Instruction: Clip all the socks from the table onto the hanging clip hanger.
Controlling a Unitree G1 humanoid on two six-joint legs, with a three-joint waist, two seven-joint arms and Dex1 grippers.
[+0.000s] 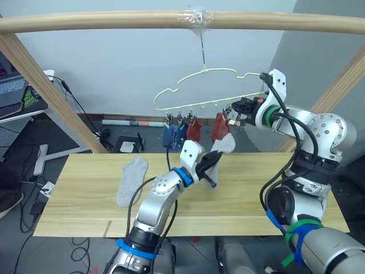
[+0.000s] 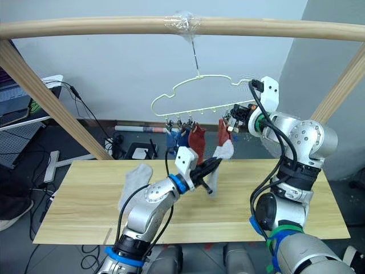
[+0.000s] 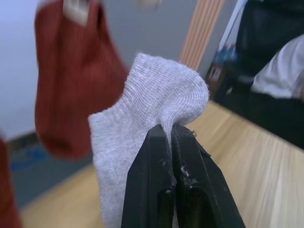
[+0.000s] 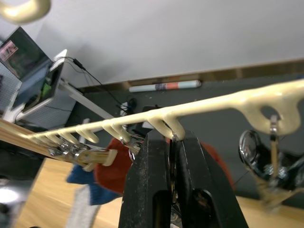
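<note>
The cream clip hanger [image 1: 205, 85] hangs by its hook from the top pole. Two blue socks [image 1: 171, 136] and two rust red socks [image 1: 194, 130] dangle from its clips. My left gripper [image 1: 212, 162] is raised over the table [image 1: 274, 182] and shut on a light grey sock [image 3: 147, 104], holding it just under the right-hand red sock [image 1: 219, 127]. Up at the right part of the hanger bar [image 4: 228, 102], my right gripper [image 4: 171, 137] is shut on a metal clip. A second grey sock [image 1: 132, 180] lies flat on the table at the left.
The round wooden pole frame [image 1: 114, 21] spans overhead, with slanted legs at the left [image 1: 51, 91] and right [image 1: 342, 83]. Behind the left end of the table are a desk with a laptop [image 1: 11, 85] and cables on the floor.
</note>
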